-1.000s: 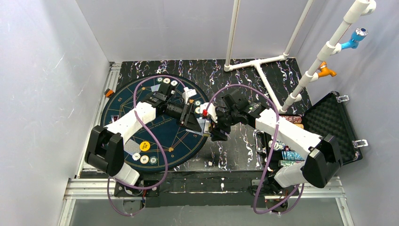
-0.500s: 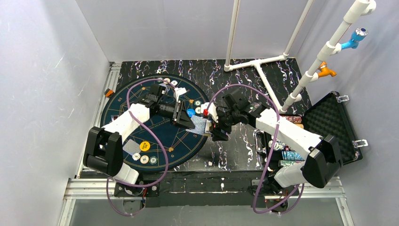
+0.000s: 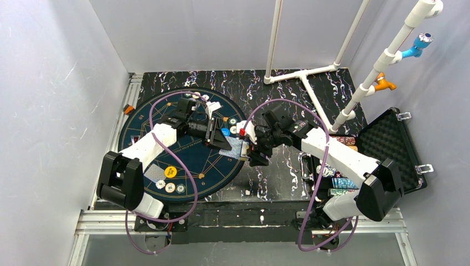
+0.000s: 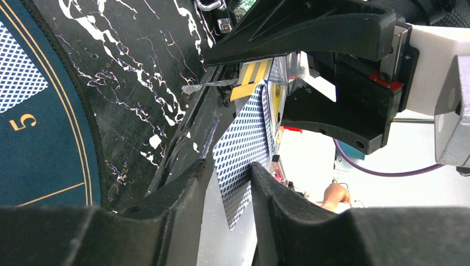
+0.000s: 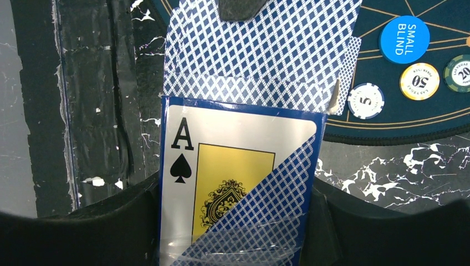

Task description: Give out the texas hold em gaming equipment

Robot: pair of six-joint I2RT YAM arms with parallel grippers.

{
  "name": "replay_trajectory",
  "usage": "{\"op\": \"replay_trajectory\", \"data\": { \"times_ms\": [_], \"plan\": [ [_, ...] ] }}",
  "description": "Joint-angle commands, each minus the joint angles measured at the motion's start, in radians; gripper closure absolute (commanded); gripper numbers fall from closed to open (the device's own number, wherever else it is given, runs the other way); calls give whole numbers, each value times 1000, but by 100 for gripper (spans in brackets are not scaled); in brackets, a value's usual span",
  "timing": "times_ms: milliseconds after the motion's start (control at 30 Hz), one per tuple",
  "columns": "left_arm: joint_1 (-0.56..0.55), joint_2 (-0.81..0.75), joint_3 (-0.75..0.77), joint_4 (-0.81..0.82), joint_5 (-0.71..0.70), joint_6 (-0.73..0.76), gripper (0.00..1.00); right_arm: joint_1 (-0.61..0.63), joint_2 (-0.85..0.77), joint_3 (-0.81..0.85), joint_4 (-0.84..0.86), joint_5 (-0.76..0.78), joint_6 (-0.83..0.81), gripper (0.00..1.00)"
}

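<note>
I am watching both arms meeting just past the right-hand rim of the mat [image 3: 138, 119], over the marbled worktop [image 3: 277, 177]. The right fingers [image 5: 111, 221] are clamping one card pack [image 5: 233, 166], one finger on each long side, its ace-of-spades face turned to the wrist camera. Blue-patterned card backs are sticking out of the pack's far end, beyond the right fingertips. I am counting at least two, one offset to the right of the other, and I cannot tell how many more are lying beneath.

The left fingers [image 4: 177, 210] are pinching one playing card [image 4: 244, 138] from that fan, closed on its flat faces, with the card running out ahead of their tips toward the pack.

Ahead and to the right of the right fingers, on the mat, I am counting one blue button disc [image 5: 404, 39] reading SMALL BLIND and three poker chips [image 5: 419, 81]: a 50, a 5 and a green one cut by the frame edge. Left of the left fingers, one loose card [image 4: 16, 72] is lying flat on the mat. Near the left arm's base, one yellow button disc [image 3: 170, 172] is sitting on the mat with three small round pieces [image 3: 170, 188] in a row just beside it.
</note>
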Motion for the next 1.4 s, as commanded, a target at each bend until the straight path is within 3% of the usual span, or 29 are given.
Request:
{"op": "replay_trajectory", "data": {
  "times_ms": [0, 567, 767, 1000, 1067, 1200, 1367],
  "plan": [
    [23, -28, 0, -28, -18, 8, 69, -5, -48, 44, 37, -38, 4, 99],
    [156, -93, -35, 4, 47, -30, 99, -8, -55, 18, 46, -6, 0, 99],
    [277, -118, -48, 19, 129, -30, 100, -9, -56, -2, 64, 18, 9, 99],
    [329, -143, -58, 27, 176, -36, 100, -9, -50, -1, 71, 16, 11, 99],
    [356, -137, -67, 21, 128, -39, 100, -8, -51, 1, 70, 18, 12, 99],
    [362, -97, -84, -48, -101, 23, 100, -8, -55, 10, 63, 20, 13, 99],
    [342, 32, -36, -106, -284, 103, 100, -10, -67, 5, 56, 26, 10, 99]
  ]
}}
